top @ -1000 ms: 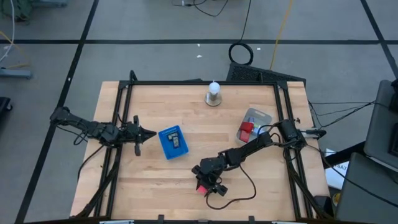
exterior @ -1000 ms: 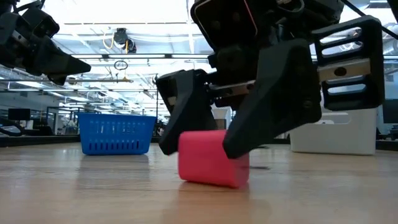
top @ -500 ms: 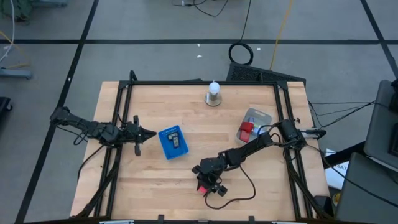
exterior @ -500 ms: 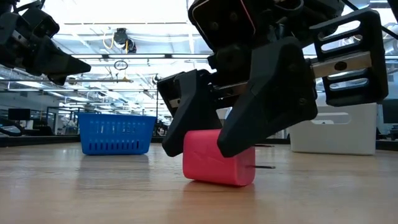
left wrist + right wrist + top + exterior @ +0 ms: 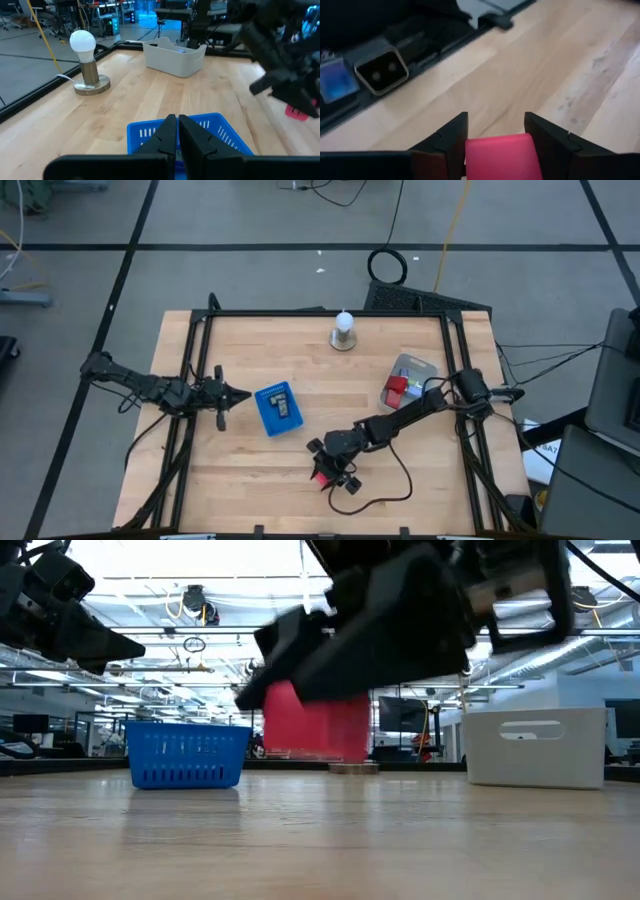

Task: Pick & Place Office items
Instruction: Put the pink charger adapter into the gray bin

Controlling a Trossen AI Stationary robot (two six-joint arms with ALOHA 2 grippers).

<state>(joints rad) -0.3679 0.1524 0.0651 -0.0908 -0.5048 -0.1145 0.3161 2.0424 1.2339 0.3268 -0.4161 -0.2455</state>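
High view: I see a wooden bench (image 5: 300,480) with two dark arms. My right tool (image 5: 322,475) sits near the bench's six o'clock edge, its fingers (image 5: 451,139) closed on a red block (image 5: 502,156). In the low view that red block hangs in the air, clear of the bench top, pinched from both sides. My left tool (image 5: 240,394) waits at about nine o'clock, its fingers pressed together on nothing, pointing toward a blue basket (image 5: 277,408) just beside it. The basket holds a few small dark and pale pieces; I cannot tell them apart. A grey container (image 5: 408,375) at about three o'clock holds more red pieces (image 5: 396,389). A lamp bulb on a round base (image 5: 344,330) stands at twelve o'clock.
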